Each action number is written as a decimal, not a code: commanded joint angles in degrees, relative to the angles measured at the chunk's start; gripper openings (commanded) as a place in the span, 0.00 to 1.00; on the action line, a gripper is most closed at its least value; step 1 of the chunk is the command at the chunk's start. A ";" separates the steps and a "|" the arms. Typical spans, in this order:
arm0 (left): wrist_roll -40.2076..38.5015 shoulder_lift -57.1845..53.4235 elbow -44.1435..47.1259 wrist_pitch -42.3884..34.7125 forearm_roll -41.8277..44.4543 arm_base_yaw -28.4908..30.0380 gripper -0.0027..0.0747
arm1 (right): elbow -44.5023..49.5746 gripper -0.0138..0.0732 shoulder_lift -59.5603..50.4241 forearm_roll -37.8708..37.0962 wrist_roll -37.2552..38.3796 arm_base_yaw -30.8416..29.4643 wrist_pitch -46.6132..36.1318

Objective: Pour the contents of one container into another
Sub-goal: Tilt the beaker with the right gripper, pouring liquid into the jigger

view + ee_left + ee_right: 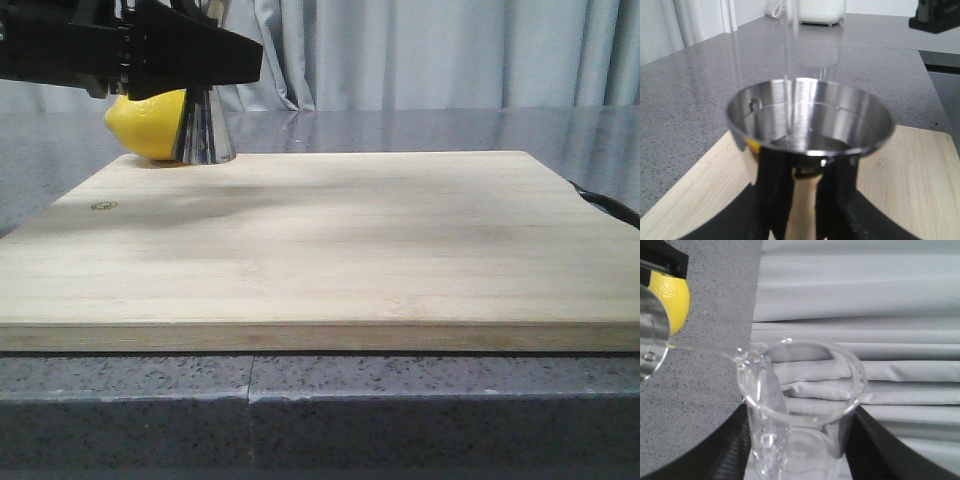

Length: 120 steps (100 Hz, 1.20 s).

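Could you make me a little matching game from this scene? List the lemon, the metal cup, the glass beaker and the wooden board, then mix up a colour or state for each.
Things:
1. lemon
2. metal cup
3. glass beaker
4. wooden board

Descriptions:
A. clear, tipped, with a thin stream leaving its lip
B. pale and flat, lying on the grey counter
C. yellow, behind the metal cup
D. shiny, catching the stream

Pairs: 1-C, 2-D, 3-A, 4-B
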 commanded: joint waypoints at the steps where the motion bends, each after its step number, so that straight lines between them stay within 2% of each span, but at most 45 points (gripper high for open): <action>1: -0.44 -2.61 -1.45 5.83 -4.77 -0.50 0.29 | -2.23 0.49 -1.91 -2.72 -0.43 0.10 -1.66; 81: -0.44 -2.61 -1.45 5.83 -4.77 -0.50 0.29 | -2.23 0.49 -1.91 -5.52 -0.31 0.10 -2.14; 106: -0.44 -2.61 -1.45 5.83 -4.77 -0.50 0.29 | -2.23 0.49 -1.91 5.27 9.72 0.10 -1.65; 120: -0.44 -2.61 -1.45 5.83 -4.77 -0.50 0.29 | -2.23 0.49 -1.91 6.34 17.68 0.10 -0.18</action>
